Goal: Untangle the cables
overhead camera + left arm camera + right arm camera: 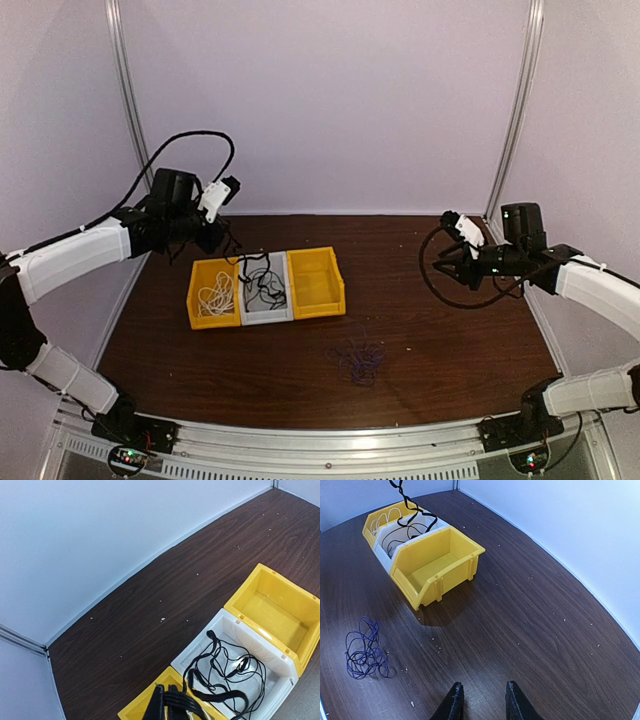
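- Left claw: its fingers look pressed together over the bins, pinching the black cable. In the right wrist view a strand of that cable rises out of the grey bin and leaves the top of the frame, which fits a grip from above. The contact itself is poorly shown.
- Right claw: fingers spread, nothing between them, held above bare table.
- White cable: lies coiled in the left yellow bin, apart from the others.
- Black cable: most of it is loose loops in the grey bin, at 4 o'clock from the left claw in the top view.
- Blue cable: a small loopy heap on the table, touching no bin. It is at 10 o'clock from the right claw in the wrist view and 8 o'clock in the top view, well apart from it.
- Right yellow bin: no cable in it.
- Progress (judgement): the three colours are already separated, so most of the work looks done. Left to do: let go of the black cable, and probably move the blue one into the right yellow bin.
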You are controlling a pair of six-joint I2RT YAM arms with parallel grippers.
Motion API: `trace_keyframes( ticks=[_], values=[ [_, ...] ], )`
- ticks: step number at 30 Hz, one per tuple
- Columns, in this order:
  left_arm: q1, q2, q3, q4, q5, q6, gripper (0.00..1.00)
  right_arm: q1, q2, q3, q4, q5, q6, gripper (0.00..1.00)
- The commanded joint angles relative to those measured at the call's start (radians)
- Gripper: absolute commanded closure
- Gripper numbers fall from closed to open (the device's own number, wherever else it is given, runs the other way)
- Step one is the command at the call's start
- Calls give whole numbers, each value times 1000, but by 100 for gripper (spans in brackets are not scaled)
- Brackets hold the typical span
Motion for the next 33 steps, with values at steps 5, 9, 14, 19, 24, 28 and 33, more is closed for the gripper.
trace_keyframes(
  ticks=[5,9,14,19,24,28,33],
  values=[
    [22,-22,-20,76,68,-24,100,-10,-8,-19,21,14,2,71],
    [21,24,-16,75,137,-41,100,-11,-11,-21,22,15,-1,70],
    [22,83,1,75,209,-63,100,-14,-14,-24,22,16,-6,70],
    [19,137,24,90,325,-109,100,-16,-14,-27,22,17,-11,71],
    [3,153,43,137,460,-174,100,-18,-15,-28,22,18,-15,70],
    [-1,154,29,169,559,-218,100,-20,-15,-30,22,18,-15,71],
    [0,163,0,163,513,-234,100,-21,-15,-31,22,15,-15,70]
  ],
)
